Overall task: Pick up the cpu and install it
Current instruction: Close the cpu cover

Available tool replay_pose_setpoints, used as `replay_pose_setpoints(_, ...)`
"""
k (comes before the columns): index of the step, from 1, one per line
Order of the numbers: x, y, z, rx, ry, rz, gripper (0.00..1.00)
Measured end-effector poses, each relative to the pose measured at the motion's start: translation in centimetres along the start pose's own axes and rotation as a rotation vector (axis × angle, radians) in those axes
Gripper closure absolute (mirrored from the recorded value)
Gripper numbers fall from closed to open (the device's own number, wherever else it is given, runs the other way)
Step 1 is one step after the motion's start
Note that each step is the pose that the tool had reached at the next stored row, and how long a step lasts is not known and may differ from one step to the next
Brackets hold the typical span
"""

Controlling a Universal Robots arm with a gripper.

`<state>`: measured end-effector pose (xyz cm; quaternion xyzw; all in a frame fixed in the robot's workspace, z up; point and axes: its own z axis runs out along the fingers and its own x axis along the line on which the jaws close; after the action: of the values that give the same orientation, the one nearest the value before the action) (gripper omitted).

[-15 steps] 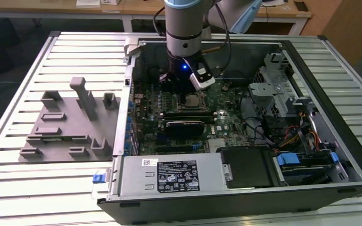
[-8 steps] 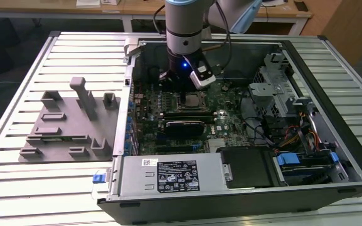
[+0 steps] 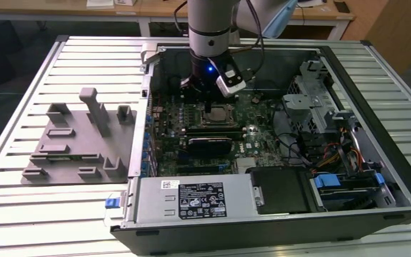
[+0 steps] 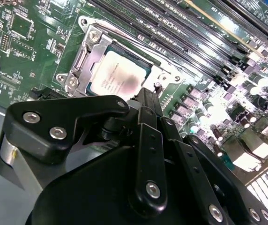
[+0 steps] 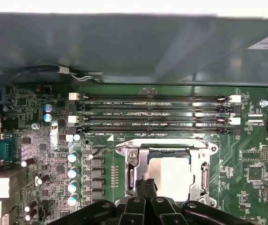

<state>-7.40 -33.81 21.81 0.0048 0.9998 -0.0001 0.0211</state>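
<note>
The cpu (image 4: 117, 77) lies flat in its socket (image 4: 84, 54) on the board, one edge parallel to the memory slots (image 4: 181, 33). The fingers (image 4: 148, 101) are together, holding nothing; their tips hang over the cpu's edge, the chip lying just below and ahead of them; whether they touch it I cannot tell.

Slatted metal table (image 3: 20, 214): open black computer case (image 3: 263, 238) toward the exterior view's right edge; grey plastic fixture with upright blocks (image 3: 70, 144) beside it, toward the left edge. In case: green motherboard (image 3: 256, 142); on it, silvery square cpu (image 4: 120, 77) within shiny metal socket frame (image 5: 204, 168).
</note>
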Motion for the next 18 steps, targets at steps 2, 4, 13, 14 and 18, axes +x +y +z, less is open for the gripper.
replay_pose_setpoints(2,-0.01,0.0,-0.2,0.0,0.0,0.0,0.89)
replay_pose_setpoints(4,-0.02,0.0,-0.4,0.0001,0.0,0.0,0.89)
replay_pose_setpoints(13,-0.05,0.0,-1.13,0.0,0.0,0.0,0.89)
replay_pose_setpoints(14,-0.05,0.0,-1.21,0.0,0.0,0.0,0.89)
replay_pose_setpoints(18,-0.07,0.0,-1.57,0.0,0.0,0.0,0.89)
